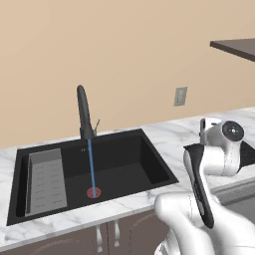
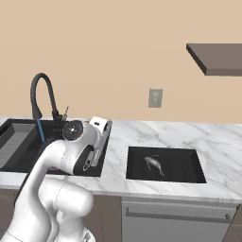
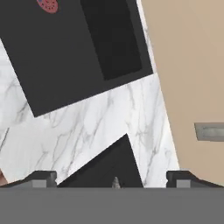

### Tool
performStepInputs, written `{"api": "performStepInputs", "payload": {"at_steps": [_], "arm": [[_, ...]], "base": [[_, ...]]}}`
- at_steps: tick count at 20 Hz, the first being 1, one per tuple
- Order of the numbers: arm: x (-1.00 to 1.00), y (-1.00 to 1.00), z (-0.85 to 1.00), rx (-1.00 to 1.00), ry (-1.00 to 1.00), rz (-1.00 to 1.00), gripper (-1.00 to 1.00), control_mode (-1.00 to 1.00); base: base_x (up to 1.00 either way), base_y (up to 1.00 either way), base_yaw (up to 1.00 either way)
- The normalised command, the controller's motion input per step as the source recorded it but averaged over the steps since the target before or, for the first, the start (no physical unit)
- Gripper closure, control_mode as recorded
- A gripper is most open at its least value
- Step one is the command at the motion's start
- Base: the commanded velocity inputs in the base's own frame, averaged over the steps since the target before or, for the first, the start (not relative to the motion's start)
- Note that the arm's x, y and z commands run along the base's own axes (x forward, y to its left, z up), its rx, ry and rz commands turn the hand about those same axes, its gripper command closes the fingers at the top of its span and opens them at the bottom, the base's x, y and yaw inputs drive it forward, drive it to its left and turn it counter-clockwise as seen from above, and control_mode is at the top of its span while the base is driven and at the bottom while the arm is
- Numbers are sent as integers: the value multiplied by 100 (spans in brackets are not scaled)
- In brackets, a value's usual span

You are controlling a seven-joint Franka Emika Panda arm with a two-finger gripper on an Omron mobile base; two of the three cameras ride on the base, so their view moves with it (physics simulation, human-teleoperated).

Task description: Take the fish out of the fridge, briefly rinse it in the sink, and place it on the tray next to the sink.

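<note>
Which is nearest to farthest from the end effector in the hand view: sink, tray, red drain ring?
1. tray, corner right at the end effector.
2. sink, beyond it, upper left.
3. red drain ring, at the top edge.

The robot's arm [image 2: 71, 156] hides the sink's [image 2: 19, 142] right part.

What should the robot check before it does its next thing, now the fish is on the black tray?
1. Fish lies on the tray: ok.
2. Gripper open and holding nothing: ok.
3. Tray sits on the counter beside the sink: ok.
4. Faucet turned off: not ok, a blue stream runs down to the red drain ring.
5. Fish got rinsed: cannot tell.
</note>
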Motion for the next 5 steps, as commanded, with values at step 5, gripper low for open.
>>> {"api": "performStepInputs", "payload": {"at_steps": [5], "arm": [[-3, 100, 32, -15, -24, 29, -100, -100]], "base": [[0, 0, 0]]}}
